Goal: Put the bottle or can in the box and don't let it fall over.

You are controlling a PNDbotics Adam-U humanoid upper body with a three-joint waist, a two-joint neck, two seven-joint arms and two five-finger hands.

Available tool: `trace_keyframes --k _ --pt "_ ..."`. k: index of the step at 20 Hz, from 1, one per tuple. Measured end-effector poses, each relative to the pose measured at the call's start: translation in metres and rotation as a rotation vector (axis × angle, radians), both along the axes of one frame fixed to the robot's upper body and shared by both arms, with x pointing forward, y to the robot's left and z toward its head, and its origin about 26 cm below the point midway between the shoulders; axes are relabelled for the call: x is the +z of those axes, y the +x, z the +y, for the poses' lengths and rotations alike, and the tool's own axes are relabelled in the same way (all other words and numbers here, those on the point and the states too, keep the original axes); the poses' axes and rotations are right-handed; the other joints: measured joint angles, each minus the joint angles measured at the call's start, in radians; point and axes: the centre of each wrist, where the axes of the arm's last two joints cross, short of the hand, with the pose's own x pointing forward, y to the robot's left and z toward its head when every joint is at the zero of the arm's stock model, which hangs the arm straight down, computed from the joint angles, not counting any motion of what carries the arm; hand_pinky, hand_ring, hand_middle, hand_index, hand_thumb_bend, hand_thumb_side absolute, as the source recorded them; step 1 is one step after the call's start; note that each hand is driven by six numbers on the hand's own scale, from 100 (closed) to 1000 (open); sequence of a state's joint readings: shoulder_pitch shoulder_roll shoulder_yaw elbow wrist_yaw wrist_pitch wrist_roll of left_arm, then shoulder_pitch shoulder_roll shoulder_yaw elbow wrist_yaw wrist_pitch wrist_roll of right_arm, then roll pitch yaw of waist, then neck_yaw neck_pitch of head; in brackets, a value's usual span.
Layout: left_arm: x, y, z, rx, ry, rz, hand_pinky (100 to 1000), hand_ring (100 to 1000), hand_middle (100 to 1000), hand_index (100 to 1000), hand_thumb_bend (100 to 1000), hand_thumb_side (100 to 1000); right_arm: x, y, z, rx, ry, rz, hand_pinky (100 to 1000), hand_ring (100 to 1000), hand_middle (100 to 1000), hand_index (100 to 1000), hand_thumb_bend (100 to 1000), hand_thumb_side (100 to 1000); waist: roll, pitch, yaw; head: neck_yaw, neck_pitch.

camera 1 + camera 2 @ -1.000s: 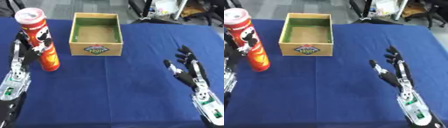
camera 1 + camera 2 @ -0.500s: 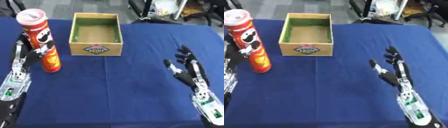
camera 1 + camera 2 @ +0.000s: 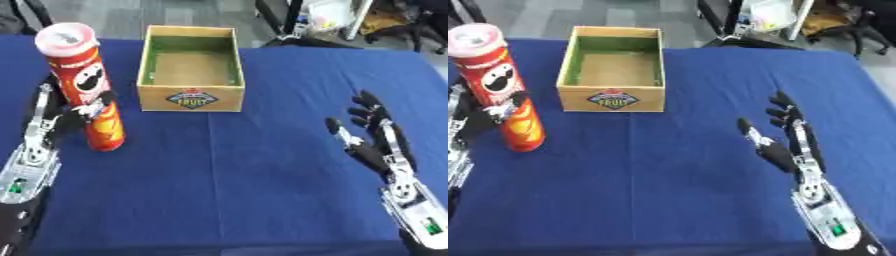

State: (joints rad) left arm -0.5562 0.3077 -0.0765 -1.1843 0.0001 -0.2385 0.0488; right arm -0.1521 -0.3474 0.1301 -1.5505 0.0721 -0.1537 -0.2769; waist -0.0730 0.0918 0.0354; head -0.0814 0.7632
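Chip can (image 3: 87, 90), tall and red, stands upright near the table's (image 3: 262, 200) left edge, your left hand (image 3: 61, 120) curled around it. Lift it straight; lower gently into the open box (image 3: 191, 70). Your right hand (image 3: 376, 142) rests relaxed, fingers straight.

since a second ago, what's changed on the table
The left hand has closed its thumb round the chip can, which still stands upright but has shifted slightly toward me. The box and the open right hand have not moved.

You have the can (image 3: 86, 85) upright near the bench's left edge; the left robot hand (image 3: 63, 121) grips it.
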Motion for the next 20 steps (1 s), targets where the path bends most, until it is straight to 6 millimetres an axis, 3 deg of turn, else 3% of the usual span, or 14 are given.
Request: trace_keyframes --k 3,6,9,11,15,20 --pt "0.000 0.000 0.000 -0.016 0.000 0.000 507 447 445 736 396 100 0.000 0.000 0.000 0.000 0.001 0.000 846 857 890 1000 551 497 0.000 0.000 0.000 0.000 0.000" --pt "0.000 0.000 0.000 -0.028 -0.007 0.000 469 401 396 701 298 100 0.000 0.000 0.000 0.000 0.003 0.001 846 857 890 1000 550 498 0.000 0.000 0.000 -0.001 0.000" --pt "0.000 0.000 -0.001 -0.037 -0.023 0.004 387 321 313 639 152 100 0.000 0.000 0.000 0.000 0.005 0.001 846 857 890 1000 549 496 0.000 0.000 0.000 -0.002 0.000" --pt "0.000 0.000 -0.002 -0.040 -0.034 0.004 332 266 252 589 100 100 0.000 0.000 0.000 0.000 0.006 0.001 846 857 890 1000 547 497 0.000 0.000 0.000 -0.004 0.000" --pt "0.004 -0.001 -0.005 -0.040 -0.042 0.000 217 168 148 500 100 100 0.000 0.000 0.000 0.000 0.007 0.002 846 857 890 1000 547 497 -0.001 0.000 -0.002 -0.006 0.000" --pt "0.028 -0.001 -0.011 -0.049 -0.021 -0.055 214 165 145 498 100 100 0.000 0.000 0.000 0.000 0.007 0.002 847 857 890 1000 547 498 0.000 0.000 -0.002 -0.010 0.000"
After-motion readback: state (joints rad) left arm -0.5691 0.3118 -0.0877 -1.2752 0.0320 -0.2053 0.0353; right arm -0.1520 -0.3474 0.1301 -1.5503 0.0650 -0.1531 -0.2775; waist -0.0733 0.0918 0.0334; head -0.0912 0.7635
